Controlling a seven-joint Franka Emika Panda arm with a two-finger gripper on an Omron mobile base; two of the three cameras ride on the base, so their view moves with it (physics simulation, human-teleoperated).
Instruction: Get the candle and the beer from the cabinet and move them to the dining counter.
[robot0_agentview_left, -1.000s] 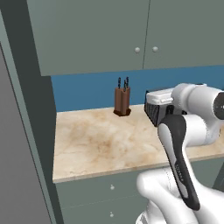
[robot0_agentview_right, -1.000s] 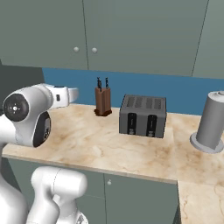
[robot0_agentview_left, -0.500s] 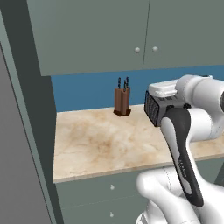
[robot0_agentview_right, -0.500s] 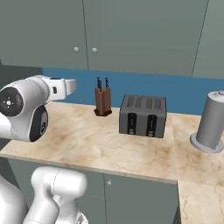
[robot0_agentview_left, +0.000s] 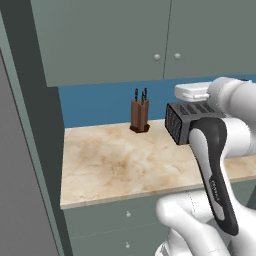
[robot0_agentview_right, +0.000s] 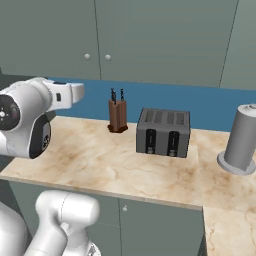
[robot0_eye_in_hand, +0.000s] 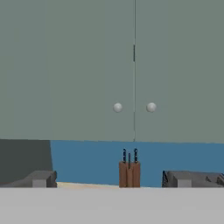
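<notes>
The cabinet (robot0_agentview_left: 115, 40) (robot0_agentview_right: 160, 35) (robot0_eye_in_hand: 78, 65) hangs above the worktop with both flat doors closed. Its two round knobs (robot0_eye_in_hand: 117, 107) sit side by side at the centre seam. The candle and the beer are hidden from sight. The dining counter is out of view. My gripper (robot0_eye_in_hand: 113, 180) is open and empty, with its fingertips (robot0_eye_in_hand: 41, 178) far apart at the bottom of the hand view. It faces the closed doors from a distance, a little below the knobs. The white hand (robot0_agentview_right: 67, 93) is raised over the worktop's left part.
A brown knife block (robot0_agentview_left: 140, 115) (robot0_agentview_right: 117, 115) (robot0_eye_in_hand: 129, 173) stands against the blue back wall. A dark toaster (robot0_agentview_right: 163, 133) is to its right, then a grey cylinder (robot0_agentview_right: 242, 140). The marble worktop (robot0_agentview_left: 110, 160) has grey-green drawers below and a tall dark panel (robot0_agentview_left: 30, 150) at its left.
The hand has risen and drawn back a little from the cabinet doors. The gripper stays open and the doors stay closed.
</notes>
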